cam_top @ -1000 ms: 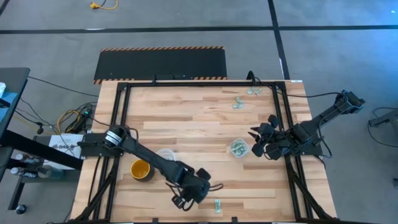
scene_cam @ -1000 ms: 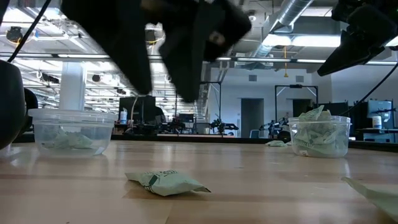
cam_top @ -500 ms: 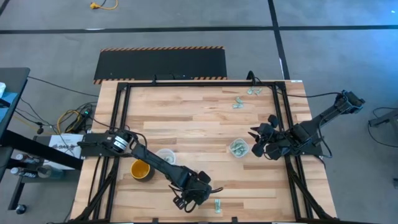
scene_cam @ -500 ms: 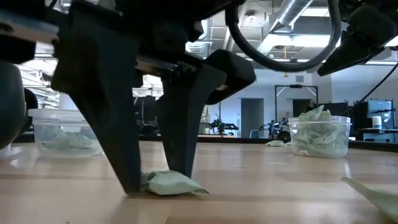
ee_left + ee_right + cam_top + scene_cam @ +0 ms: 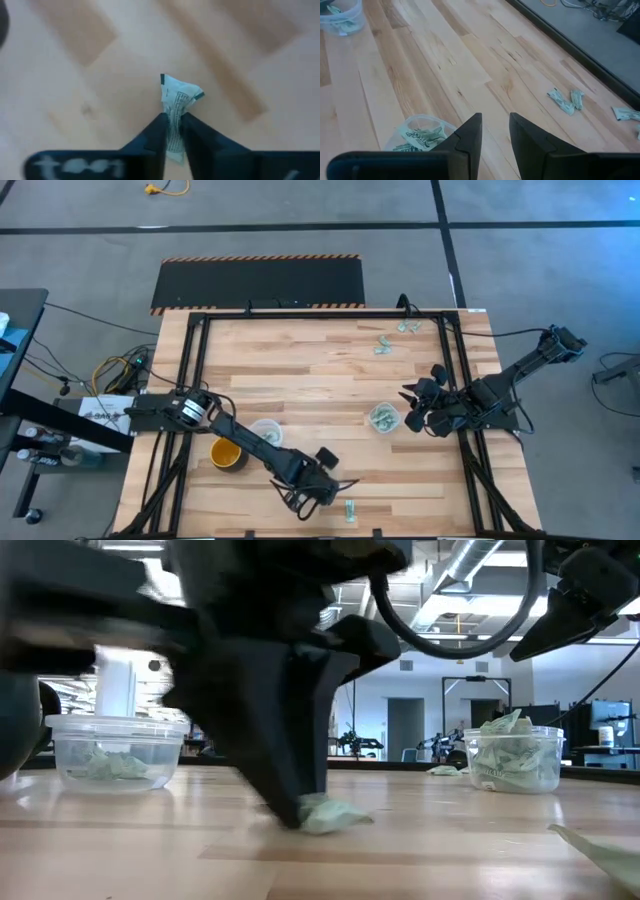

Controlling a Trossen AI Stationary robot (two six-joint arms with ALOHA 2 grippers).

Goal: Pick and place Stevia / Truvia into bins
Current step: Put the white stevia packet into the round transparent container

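My left gripper (image 5: 302, 502) stands near the table's near edge, shut on one pale green Stevia sachet (image 5: 178, 96), which also shows in the low view (image 5: 332, 817). One clear bin (image 5: 266, 431) with sachets in it stands next to a yellow mug (image 5: 226, 452). The other bin (image 5: 384, 418) stands toward the right and is fuller. My right gripper (image 5: 412, 404) hovers beside that bin, open, with nothing between its fingers (image 5: 495, 125). Another sachet (image 5: 350, 511) lies flat just right of my left gripper. My left gripper pinches the sachet between its two fingers (image 5: 156, 131), across one end of the packet (image 5: 173, 129). The fingers come steeply from above. The paper is bunched into a fold, and the free end (image 5: 340, 818) lies on the wood.
Loose sachets lie at the far right of the table (image 5: 382, 345) (image 5: 408, 327), also seen in the right wrist view (image 5: 565, 100). A further sachet (image 5: 600, 850) lies near the low camera. A black frame (image 5: 190, 360) borders the table.
My left gripper has come down onto the sachet, stood with a finger on either side of it, then shut on it. The sachet has bunched up between the fingers and slid a little along the table.
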